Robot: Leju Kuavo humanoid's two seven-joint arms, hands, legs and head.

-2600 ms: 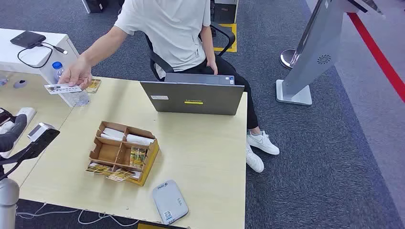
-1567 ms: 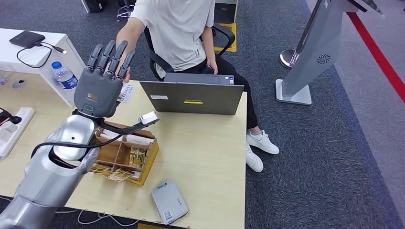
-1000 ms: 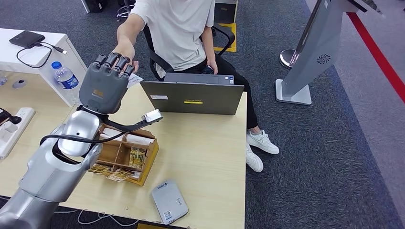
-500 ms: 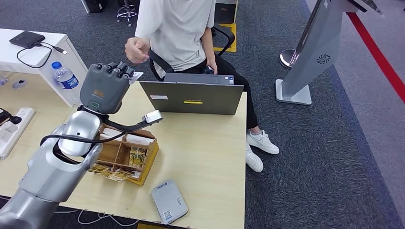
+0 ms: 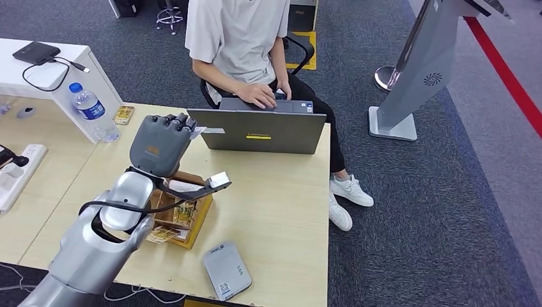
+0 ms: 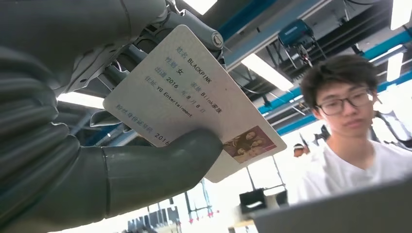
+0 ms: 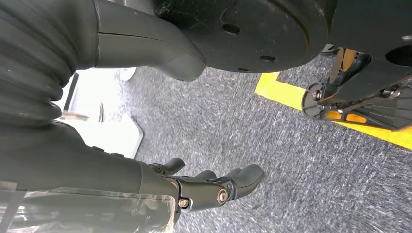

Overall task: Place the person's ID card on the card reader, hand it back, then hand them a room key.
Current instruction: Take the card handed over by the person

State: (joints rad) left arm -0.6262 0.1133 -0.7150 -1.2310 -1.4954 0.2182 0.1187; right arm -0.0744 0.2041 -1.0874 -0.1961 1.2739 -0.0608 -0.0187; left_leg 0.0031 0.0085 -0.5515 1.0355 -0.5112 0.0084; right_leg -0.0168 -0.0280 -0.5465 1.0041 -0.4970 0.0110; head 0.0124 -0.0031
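Table point(image 5: 281, 192): card reader point(image 5: 227, 270) at near edge. Left hand point(image 5: 163, 141) raised over mid-table, thumb pinching ID card point(image 6: 194, 104) against fingers point(image 6: 145, 39). Shallow pinch; could slip on swing down. Right hand point(image 7: 214, 189) hanging, open, empty.

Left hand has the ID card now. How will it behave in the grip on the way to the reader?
The ID card looks flat and unbent under the left hand's thumb, so probably stiff. It looks thin, likely very light. Its face seems smooth and much of it juts past the thumb, so it could slip or pivot.
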